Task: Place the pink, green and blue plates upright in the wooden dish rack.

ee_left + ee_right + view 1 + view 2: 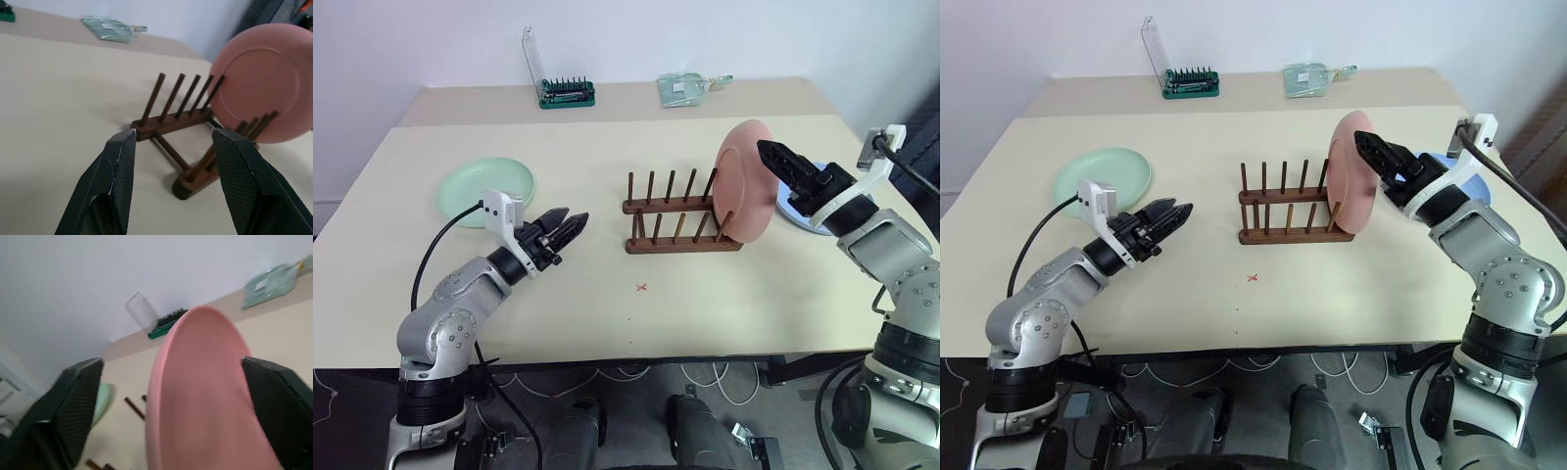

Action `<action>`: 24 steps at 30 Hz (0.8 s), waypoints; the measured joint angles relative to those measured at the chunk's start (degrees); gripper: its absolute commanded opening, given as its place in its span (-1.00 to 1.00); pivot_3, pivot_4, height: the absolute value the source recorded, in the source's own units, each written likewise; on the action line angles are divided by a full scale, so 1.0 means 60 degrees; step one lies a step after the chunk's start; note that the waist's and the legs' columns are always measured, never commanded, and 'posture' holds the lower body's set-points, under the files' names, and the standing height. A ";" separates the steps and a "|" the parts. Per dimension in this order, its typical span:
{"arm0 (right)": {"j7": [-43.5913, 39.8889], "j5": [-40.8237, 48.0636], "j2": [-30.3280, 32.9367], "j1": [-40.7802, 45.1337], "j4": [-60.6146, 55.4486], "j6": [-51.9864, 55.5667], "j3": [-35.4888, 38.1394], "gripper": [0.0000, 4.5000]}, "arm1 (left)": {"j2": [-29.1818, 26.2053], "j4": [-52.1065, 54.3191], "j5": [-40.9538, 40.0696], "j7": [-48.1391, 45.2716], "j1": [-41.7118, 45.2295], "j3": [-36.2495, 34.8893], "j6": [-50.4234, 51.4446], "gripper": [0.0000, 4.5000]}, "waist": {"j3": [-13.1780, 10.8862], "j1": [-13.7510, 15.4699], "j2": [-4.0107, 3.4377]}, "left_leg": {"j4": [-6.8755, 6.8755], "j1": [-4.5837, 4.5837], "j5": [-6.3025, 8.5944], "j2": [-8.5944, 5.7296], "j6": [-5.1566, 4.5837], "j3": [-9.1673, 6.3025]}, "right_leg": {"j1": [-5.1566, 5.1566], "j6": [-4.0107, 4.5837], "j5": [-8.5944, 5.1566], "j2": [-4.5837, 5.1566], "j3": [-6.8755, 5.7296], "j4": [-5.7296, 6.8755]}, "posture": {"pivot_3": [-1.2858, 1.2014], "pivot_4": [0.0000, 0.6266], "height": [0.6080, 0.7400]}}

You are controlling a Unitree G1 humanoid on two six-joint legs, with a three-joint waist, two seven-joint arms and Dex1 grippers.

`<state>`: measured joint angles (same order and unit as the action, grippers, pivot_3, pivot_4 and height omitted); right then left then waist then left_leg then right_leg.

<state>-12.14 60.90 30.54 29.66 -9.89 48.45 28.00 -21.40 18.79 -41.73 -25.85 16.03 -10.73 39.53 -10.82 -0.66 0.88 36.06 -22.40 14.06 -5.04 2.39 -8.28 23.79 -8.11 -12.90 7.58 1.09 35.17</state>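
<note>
While the left gripper (173, 142) is hovering empty with jaws parted before the wooden dish rack (677, 217), its wrist view is revealing the pink plate (266, 90) standing upright in the end slot; the right gripper (171, 396) is spreading wide around its rim

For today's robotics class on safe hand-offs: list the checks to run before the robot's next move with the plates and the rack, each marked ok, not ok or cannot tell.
1. Pink plate upright in the end slot of the wooden dish rack: ok.
2. Right gripper open, fingers on either side of the plate: ok.
3. Plate stands without support: cannot tell.
4. Other rack slots free: ok.
5. Green plate flat on the table, reachable by the open left gripper: ok.
6. Blue plate racked: not ok.
</note>
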 measured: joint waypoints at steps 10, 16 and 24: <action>-0.2443 -0.3710 0.2399 0.1376 -0.0725 -0.2761 -0.2275 1.00 | 0.0066 -0.1193 0.1021 0.1301 0.0684 -0.0496 -0.0673 0.96 | -0.0003 -0.0018 -0.0002 | -0.0001 0.0001 0.0002 0.0004 -0.0002 0.0010 | 0.0001 -0.0008 -0.0003 0.0000 0.0000 -0.0006 | 0.03 -0.52 1.00; -0.4301 -0.5562 0.2745 0.1984 -0.1608 -0.4048 -0.4595 1.00 | 0.0236 -0.3460 0.2303 0.4506 0.2434 -0.2005 -0.1371 0.96 | -0.0011 -0.0028 0.0018 | 0.0003 -0.0001 0.0003 0.0004 -0.0002 0.0008 | 0.0005 -0.0024 0.0002 -0.0001 -0.0001 -0.0010 | 0.03 -0.52 1.00; -0.4980 -0.6839 0.1783 0.1435 -0.2061 -0.4693 -0.6245 1.00 | 0.0073 -0.6062 0.2161 0.7222 0.3764 -0.4451 -0.0680 0.96 | -0.0007 0.0153 0.0066 | 0.0022 -0.0021 0.0001 -0.0016 0.0002 -0.0011 | 0.0013 -0.0049 0.0017 0.0011 -0.0001 -0.0005 | 0.03 -0.52 1.00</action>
<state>-42.02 19.87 41.24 38.27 -22.25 20.29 -9.47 -20.97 -17.59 -28.77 17.49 38.61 -37.44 35.45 -10.86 0.26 1.28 36.19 -22.52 14.07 -5.13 2.40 -8.35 23.87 -8.41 -12.80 7.65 1.09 35.14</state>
